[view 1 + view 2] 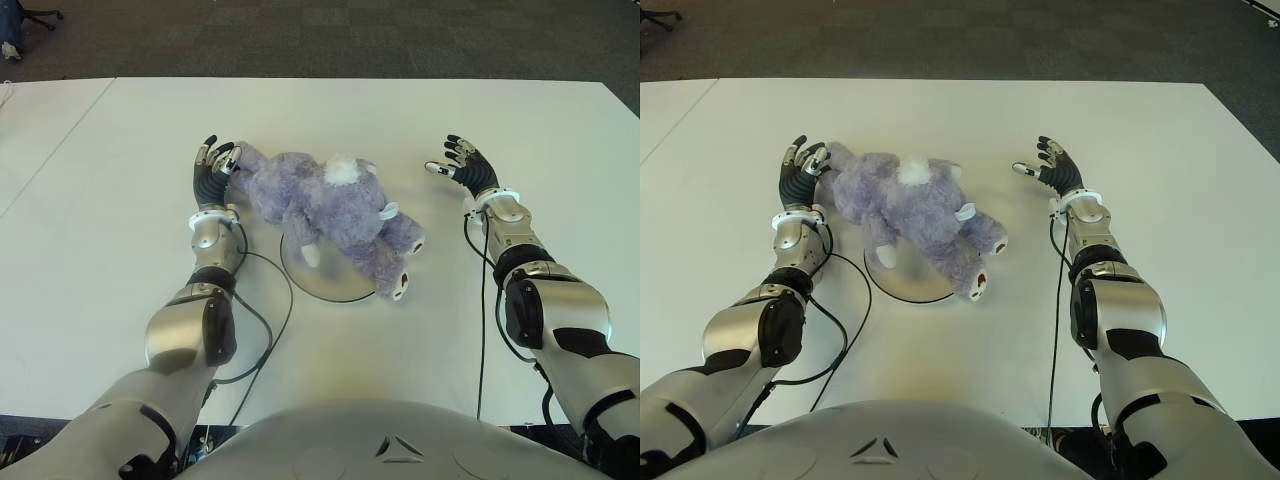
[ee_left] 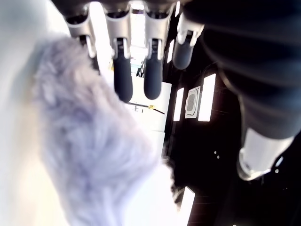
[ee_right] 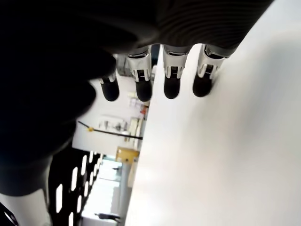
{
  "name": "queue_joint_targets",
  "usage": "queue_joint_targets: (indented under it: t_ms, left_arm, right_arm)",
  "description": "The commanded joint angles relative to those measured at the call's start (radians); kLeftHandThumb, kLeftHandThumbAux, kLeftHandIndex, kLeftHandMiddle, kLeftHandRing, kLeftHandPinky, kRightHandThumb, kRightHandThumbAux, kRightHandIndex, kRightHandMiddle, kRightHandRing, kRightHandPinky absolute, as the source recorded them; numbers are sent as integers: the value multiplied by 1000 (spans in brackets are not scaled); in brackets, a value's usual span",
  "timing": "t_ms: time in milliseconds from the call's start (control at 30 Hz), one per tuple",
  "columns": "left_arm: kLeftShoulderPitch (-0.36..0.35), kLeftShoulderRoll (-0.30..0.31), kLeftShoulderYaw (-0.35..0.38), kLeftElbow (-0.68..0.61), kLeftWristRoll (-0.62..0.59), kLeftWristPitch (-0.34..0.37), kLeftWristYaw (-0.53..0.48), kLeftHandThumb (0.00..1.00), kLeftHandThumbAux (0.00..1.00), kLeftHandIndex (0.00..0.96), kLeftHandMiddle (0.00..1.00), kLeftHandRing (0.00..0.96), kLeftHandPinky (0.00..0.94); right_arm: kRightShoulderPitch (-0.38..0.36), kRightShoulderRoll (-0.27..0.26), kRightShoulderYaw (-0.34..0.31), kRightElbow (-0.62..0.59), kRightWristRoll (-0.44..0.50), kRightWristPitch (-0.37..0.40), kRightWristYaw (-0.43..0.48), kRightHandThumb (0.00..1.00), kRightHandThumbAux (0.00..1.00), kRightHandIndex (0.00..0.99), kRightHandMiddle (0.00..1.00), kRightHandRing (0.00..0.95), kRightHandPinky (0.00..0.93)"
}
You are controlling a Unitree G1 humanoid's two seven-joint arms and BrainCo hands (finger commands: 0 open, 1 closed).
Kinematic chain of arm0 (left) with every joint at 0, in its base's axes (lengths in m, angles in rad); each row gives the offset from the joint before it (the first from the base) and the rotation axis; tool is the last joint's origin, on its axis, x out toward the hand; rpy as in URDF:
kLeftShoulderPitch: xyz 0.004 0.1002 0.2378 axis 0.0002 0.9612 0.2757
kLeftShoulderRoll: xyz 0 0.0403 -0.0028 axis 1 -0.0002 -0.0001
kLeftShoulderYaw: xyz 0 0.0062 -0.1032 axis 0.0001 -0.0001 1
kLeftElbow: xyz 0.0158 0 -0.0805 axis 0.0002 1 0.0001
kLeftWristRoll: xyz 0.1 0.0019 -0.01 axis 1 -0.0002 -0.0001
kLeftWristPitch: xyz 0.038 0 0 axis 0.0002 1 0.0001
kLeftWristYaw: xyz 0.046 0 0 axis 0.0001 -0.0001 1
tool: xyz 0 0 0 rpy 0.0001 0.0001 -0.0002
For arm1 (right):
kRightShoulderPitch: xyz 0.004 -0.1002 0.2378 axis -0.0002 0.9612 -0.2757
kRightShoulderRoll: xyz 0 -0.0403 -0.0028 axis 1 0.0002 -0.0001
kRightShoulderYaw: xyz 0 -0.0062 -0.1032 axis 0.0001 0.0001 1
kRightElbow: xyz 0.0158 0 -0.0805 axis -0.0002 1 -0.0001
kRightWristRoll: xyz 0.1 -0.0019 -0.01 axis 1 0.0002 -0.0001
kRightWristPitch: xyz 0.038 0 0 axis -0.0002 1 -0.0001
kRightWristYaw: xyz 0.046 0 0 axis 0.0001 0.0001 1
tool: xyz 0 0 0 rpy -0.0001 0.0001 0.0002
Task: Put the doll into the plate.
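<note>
doll over plate, left hand open beside, right hand open, apart

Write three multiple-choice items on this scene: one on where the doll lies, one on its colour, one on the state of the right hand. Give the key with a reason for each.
1. Where does the doll lie?
A. across the plate
B. on the floor
C. in the right hand

2. What colour is its fur?
A. green
B. pale purple
C. red

3. How is the right hand?
A. clenched on the doll
B. gripping the plate
C. open and holding nothing

Key: 1 A, its body covers much of the plate on the table, beside the left hand; 2 B, the plush is lilac; 3 C, its fingers are spread, well apart from the doll.
</note>
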Motion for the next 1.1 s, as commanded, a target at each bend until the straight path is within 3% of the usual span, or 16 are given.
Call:
queue_joint_targets:
  t_ms: [33,400,667,867,1100]
  left_arm:
    - [134,-61,1,104,-1,294,5,0,632,149,283,303,306]
    - [133,-58,-4,104,3,293,7,0,641,148,275,298,307]
    - [137,-52,-9,103,9,285,4,0,630,142,275,299,311]
    - [137,-47,-8,103,9,284,8,0,630,152,286,314,334]
    - [140,-38,-11,102,12,280,9,0,624,147,282,315,337]
  right_arm:
    - [61,39,93,14,-86,-5,21,0,760,29,10,12,53]
    - [77,63,133,-3,-104,-32,-55,0,745,34,17,22,41]
    - [95,122,91,-22,-53,-34,-132,0,705,46,34,31,63]
    - [145,238,46,-66,7,-122,-221,0,728,76,78,68,105]
    - [170,289,19,-91,56,-175,-200,0,739,96,93,82,96]
